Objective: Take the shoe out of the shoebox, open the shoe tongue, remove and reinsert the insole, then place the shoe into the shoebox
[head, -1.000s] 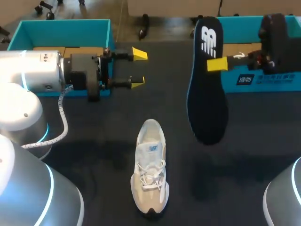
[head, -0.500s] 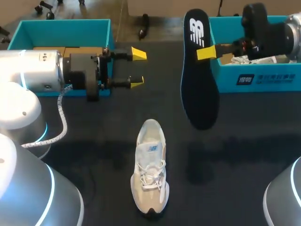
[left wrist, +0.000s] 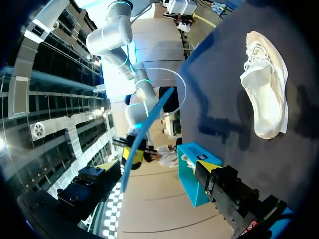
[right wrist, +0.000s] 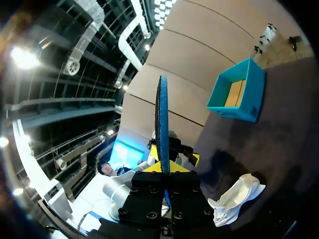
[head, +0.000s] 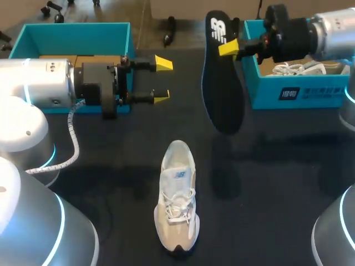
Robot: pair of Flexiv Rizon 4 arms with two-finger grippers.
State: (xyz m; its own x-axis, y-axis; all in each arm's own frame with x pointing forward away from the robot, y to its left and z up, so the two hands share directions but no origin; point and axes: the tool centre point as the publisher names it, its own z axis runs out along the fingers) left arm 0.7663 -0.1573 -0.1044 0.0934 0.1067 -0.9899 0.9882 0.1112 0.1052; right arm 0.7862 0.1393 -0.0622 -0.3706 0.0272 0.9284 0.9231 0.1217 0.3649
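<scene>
Worktop [head: 288,166]: flat, covered in a dark, matt, near-black surface. Soft shadows [head: 224,183] lie on it around the middle. Floor [head: 111,11] beyond the far edge: pale brown and smooth. The left wrist view shows the wall crossed by thin dark lines. Wall [right wrist: 209,50], seen in the right wrist view: large beige panels with narrow dark joints. Ceiling [right wrist: 50,114]: open and dark, with exposed beams and a pale round duct [right wrist: 84,35]. Lighting: bright ceiling lamps [right wrist: 22,57], giving an even light on the worktop.
</scene>
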